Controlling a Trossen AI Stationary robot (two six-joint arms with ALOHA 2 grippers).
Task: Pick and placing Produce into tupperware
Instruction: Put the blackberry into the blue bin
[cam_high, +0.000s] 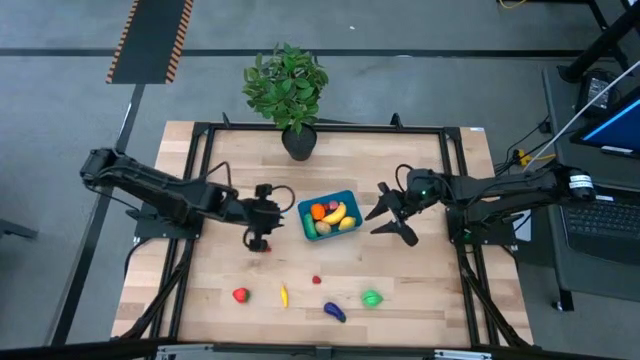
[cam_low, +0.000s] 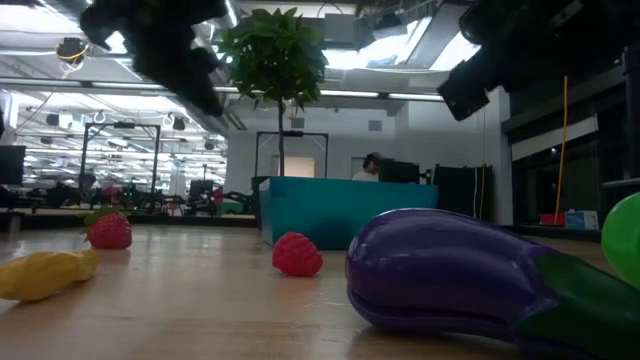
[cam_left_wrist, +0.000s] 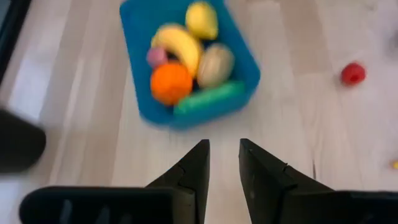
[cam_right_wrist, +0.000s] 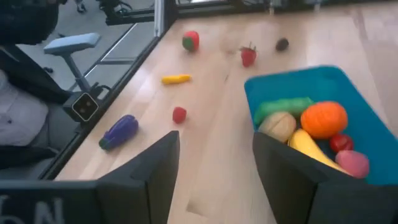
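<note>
The teal tupperware (cam_high: 330, 215) sits mid-table and holds an orange (cam_left_wrist: 170, 83), a banana (cam_left_wrist: 177, 43), a lemon, a green piece and others. On the bare wood near the near edge lie a red fruit (cam_high: 240, 295), a yellow piece (cam_high: 284, 296), a raspberry (cam_high: 317, 281), a purple eggplant (cam_high: 334, 312) and a green piece (cam_high: 372, 297). A strawberry (cam_high: 262, 245) lies by the left arm. My left gripper (cam_left_wrist: 224, 158) hovers just left of the tupperware, fingers a narrow gap apart. My right gripper (cam_right_wrist: 216, 152) hovers just right of it, half open. Neither holds anything.
A potted plant (cam_high: 288, 90) stands at the far edge behind the tupperware. A black frame (cam_high: 200, 135) runs around the tabletop. In the low view the eggplant (cam_low: 450, 270) and raspberry (cam_low: 297, 253) lie close in front of the tupperware (cam_low: 345, 210).
</note>
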